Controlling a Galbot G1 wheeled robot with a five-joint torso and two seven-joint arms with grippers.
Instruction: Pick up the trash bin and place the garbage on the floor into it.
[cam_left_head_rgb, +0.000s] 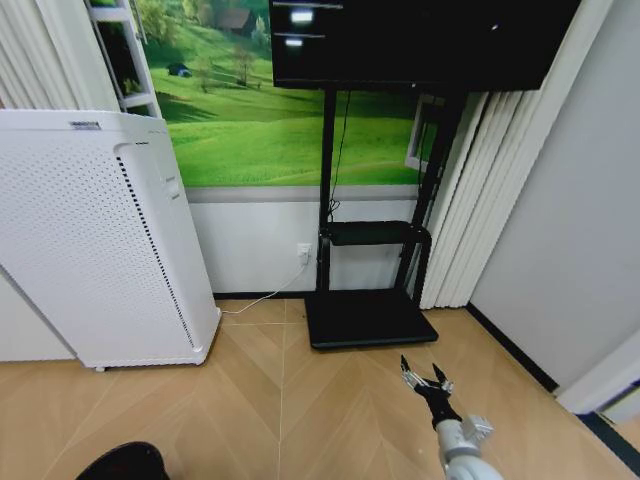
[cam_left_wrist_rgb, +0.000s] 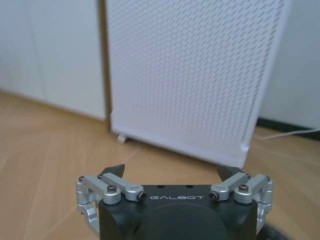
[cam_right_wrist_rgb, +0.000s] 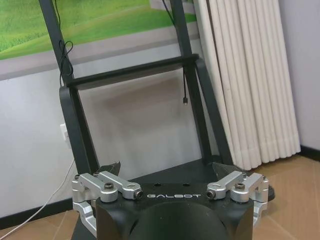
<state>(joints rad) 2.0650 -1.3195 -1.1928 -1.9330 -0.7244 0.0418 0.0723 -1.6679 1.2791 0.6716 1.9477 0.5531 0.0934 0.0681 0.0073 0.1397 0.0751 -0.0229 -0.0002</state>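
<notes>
The trash bin and the garbage are out of view. My right gripper (cam_left_head_rgb: 423, 372) hangs low over the wooden floor at the lower right, open with nothing between its fingers. In the right wrist view that gripper (cam_right_wrist_rgb: 166, 167) faces the black TV stand. My left gripper (cam_left_wrist_rgb: 171, 172) is also open and holds nothing; it sits close above the floor and faces the white perforated appliance (cam_left_wrist_rgb: 195, 75).
The white perforated appliance (cam_left_head_rgb: 95, 240) stands on the floor at the left. A black TV stand (cam_left_head_rgb: 370, 315) sits against the far wall, with white curtains (cam_left_head_rgb: 475, 200) to its right. A dark rounded shape (cam_left_head_rgb: 122, 463) at the lower left edge cannot be identified.
</notes>
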